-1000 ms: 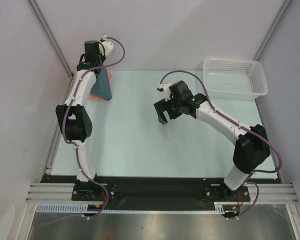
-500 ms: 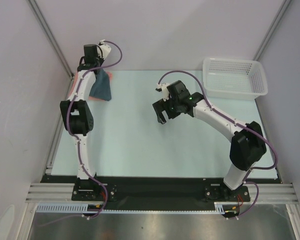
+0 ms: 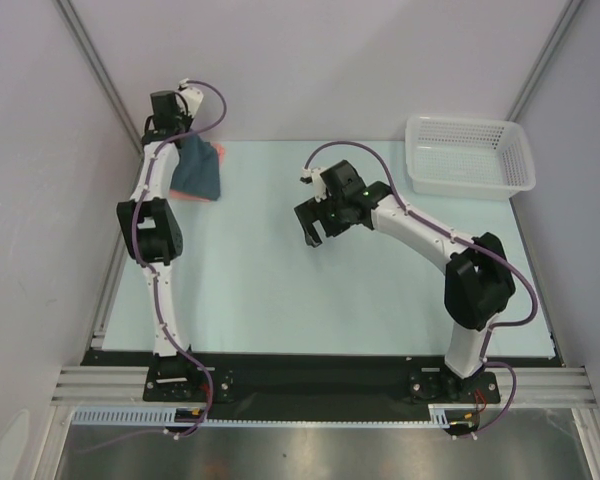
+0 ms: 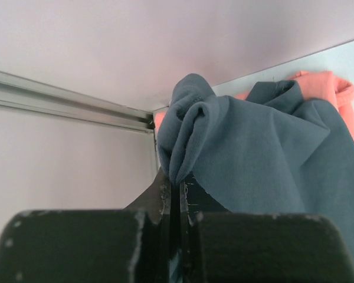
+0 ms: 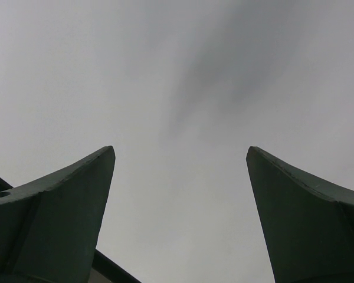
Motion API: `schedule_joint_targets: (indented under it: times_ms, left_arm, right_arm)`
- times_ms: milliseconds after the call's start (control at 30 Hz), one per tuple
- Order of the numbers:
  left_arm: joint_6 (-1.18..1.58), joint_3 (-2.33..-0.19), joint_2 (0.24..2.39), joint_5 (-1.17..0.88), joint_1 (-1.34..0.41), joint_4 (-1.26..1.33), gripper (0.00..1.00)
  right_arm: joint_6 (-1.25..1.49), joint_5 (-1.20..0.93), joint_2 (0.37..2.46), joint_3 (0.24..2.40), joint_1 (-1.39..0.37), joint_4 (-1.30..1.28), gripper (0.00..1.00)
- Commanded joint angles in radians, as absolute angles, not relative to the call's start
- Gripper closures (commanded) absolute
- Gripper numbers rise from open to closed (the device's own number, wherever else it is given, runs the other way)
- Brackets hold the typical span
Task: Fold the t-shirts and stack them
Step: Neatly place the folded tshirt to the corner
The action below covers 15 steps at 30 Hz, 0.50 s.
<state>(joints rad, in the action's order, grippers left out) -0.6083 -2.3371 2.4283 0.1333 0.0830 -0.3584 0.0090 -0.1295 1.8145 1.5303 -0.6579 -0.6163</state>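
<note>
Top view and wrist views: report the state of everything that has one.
Blue-grey t-shirt: bunched, one fold pinched in the left hand.
Salmon-pink t-shirt: on the table, mostly covered by the blue-grey t-shirt.
Left hand: shut on the blue-grey t-shirt.
Right hand: open, holding nothing.
Basket: upright, nothing visible inside.

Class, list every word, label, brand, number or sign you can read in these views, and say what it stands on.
None. No readable text shows on the blue-grey t-shirt, the salmon-pink t-shirt, the white mesh basket, the left arm or the right arm.
</note>
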Motion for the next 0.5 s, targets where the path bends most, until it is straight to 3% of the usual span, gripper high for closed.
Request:
schedule_joint_targets:
  times_ms: [0,467]
  left_arm:
    - [-0.548,-2.417,2.450,0.054,0.104,-0.276,1.00]
    - [-0.460,-2.459,2.511,-0.023,0.182,-0.262,1.00]
  right_arm:
    - [0.023,-0.130,1.845,1.591,-0.670,-0.615,0.00]
    - [0.037,-0.133,1.925,1.675,-0.696,-0.635,0.00]
